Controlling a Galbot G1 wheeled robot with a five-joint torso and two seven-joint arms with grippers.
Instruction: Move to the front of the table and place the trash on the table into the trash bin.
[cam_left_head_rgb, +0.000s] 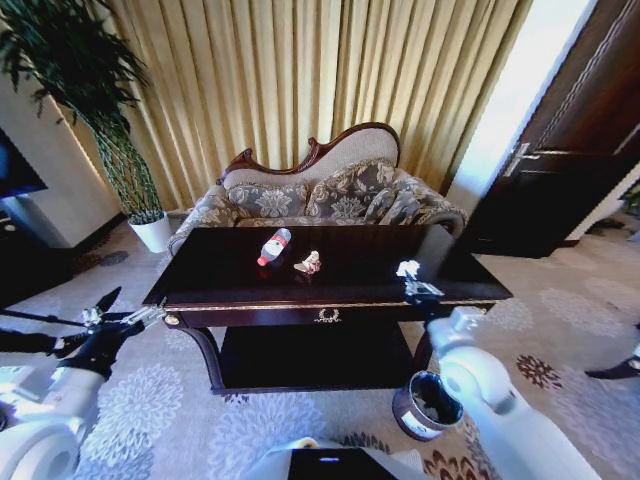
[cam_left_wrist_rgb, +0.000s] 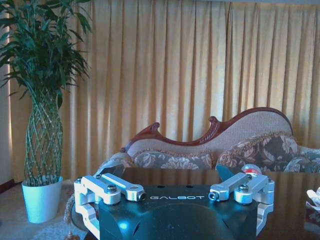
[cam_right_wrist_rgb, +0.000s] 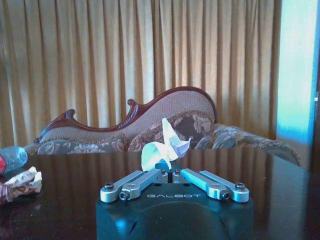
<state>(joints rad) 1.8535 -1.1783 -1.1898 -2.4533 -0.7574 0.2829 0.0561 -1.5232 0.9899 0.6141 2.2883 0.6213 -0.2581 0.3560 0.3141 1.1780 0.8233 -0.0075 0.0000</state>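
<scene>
The right tool (cam_right_wrist_rgb: 167, 172) is clenched on a white paper wad (cam_right_wrist_rgb: 165, 147) above the surface (cam_left_head_rgb: 360, 262), near its front right edge. The left tool (cam_left_head_rgb: 112, 308) hangs released, beside the surface's left end. Next, I judge, carry the wad to the bin (cam_left_head_rgb: 425, 404) below the surface's front right corner; bottle (cam_left_head_rgb: 273, 246) and pinkish wad (cam_left_head_rgb: 308, 263) remain mid-surface.

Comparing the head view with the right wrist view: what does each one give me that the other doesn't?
Head only: the trash bin on the carpet by the table's front right, the left gripper open off the table's left end, and a potted plant.

Right wrist only: close detail of the right gripper shut on a white paper wad.

Both: the table, the bottle, the pinkish paper wad and the sofa.
</scene>
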